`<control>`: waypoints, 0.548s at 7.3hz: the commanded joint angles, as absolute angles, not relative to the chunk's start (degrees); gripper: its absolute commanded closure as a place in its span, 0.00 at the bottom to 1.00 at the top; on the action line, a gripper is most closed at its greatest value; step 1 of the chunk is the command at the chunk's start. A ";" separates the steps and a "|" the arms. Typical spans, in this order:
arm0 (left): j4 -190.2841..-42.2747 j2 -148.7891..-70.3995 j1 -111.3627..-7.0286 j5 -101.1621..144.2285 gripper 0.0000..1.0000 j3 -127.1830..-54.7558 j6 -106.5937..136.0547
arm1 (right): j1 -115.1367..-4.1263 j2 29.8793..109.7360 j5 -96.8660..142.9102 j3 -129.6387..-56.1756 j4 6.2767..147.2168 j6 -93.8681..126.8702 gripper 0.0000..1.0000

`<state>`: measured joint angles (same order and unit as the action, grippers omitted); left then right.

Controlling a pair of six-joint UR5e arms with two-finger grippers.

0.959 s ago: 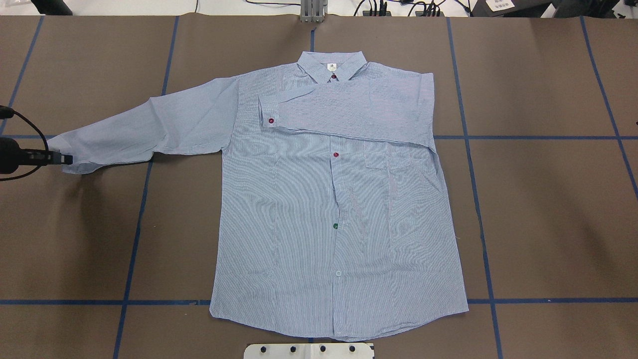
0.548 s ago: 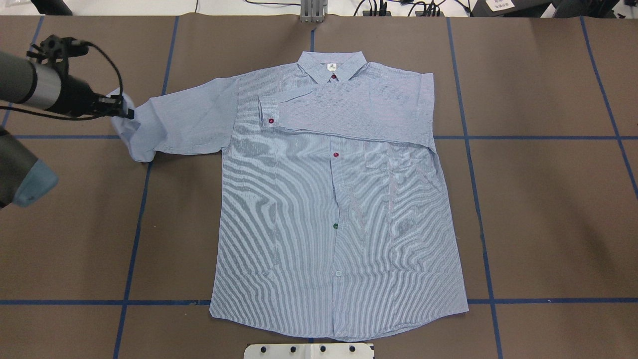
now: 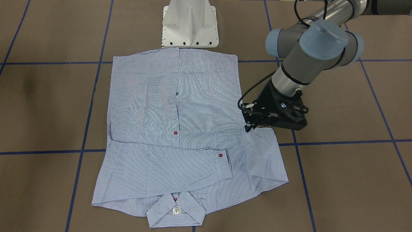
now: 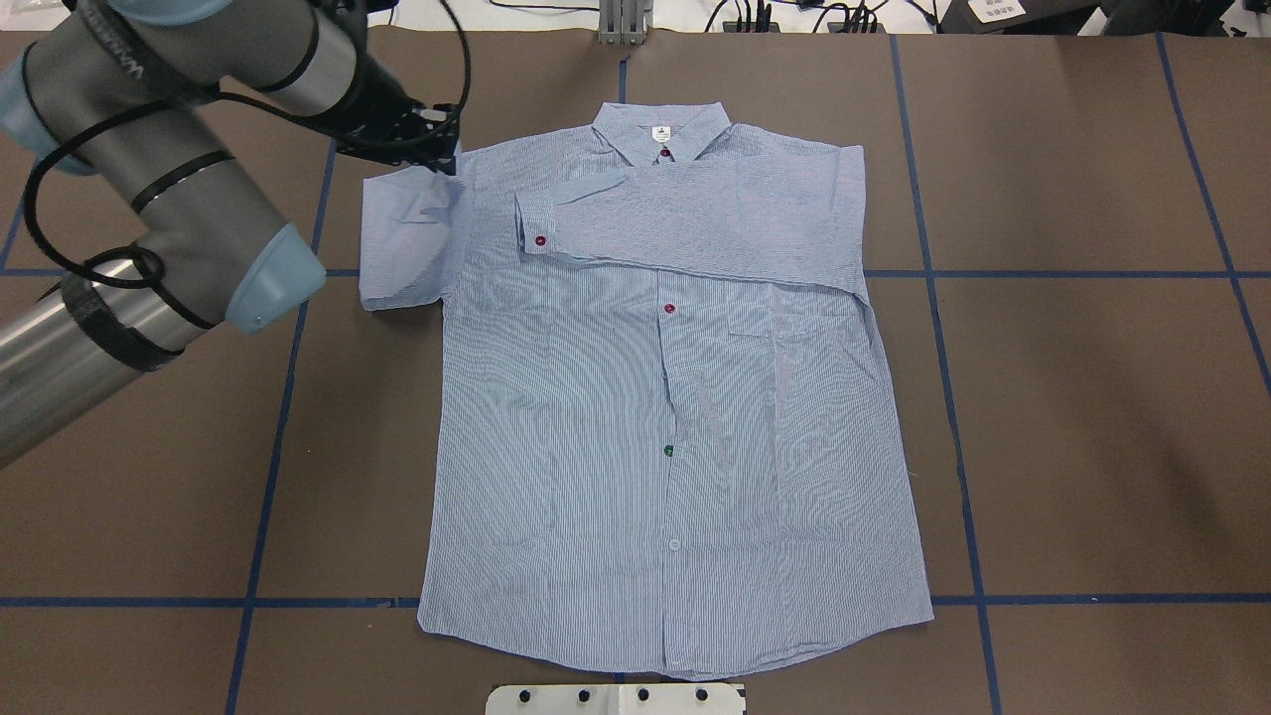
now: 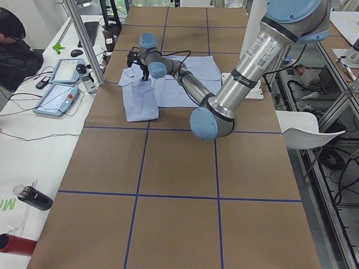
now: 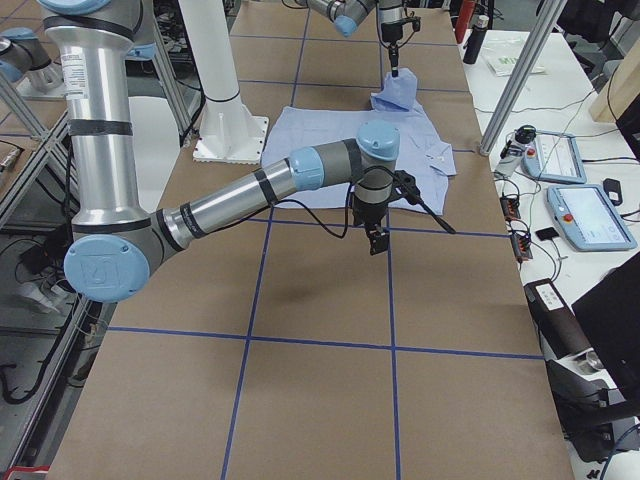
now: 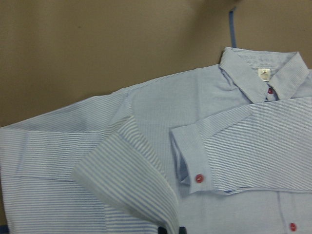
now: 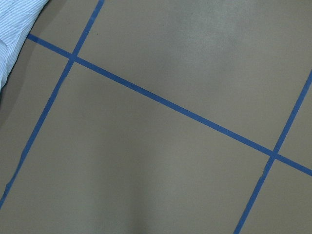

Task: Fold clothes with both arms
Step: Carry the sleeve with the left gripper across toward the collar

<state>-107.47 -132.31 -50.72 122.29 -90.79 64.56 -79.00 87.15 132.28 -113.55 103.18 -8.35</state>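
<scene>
The light blue striped shirt (image 4: 616,447) lies flat, front up, collar at the far side; it also shows in the front view (image 3: 154,106). One sleeve (image 4: 695,218) lies folded across the chest. My left gripper (image 4: 437,159) is shut on the other sleeve's cuff and holds it raised by the shoulder, with the sleeve (image 4: 402,238) doubled back. It also shows in the front view (image 3: 249,129). The left wrist view shows the lifted sleeve fold (image 7: 131,180). My right gripper (image 6: 378,243) shows only in the right side view, over bare table beside the shirt; I cannot tell if it is open.
The white pedestal base (image 3: 190,24) stands at the shirt's hem side. Blue tape lines (image 4: 268,477) grid the brown table. A seated person (image 5: 14,45), control pendants (image 5: 59,92) and a bottle (image 5: 33,197) are along the far side table.
My left arm has carried the sleeve cuff from the far left up and rightward to the shoulder, doubling the sleeve back. The rest of the shirt has not moved.
</scene>
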 commanded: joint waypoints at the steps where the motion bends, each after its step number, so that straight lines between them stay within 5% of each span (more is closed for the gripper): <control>1: -104.59 -140.43 -49.31 120.60 1.00 -89.83 72.66 | -79.01 87.19 132.28 -113.55 103.27 -8.35 0.00; 4: -104.24 -149.56 -47.29 116.90 1.00 -83.51 82.06 | -79.01 87.10 132.36 -113.55 103.18 -8.35 0.00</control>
<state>-104.55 -145.75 -47.95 118.18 -85.66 78.38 -79.01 87.17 132.35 -113.54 103.21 -8.35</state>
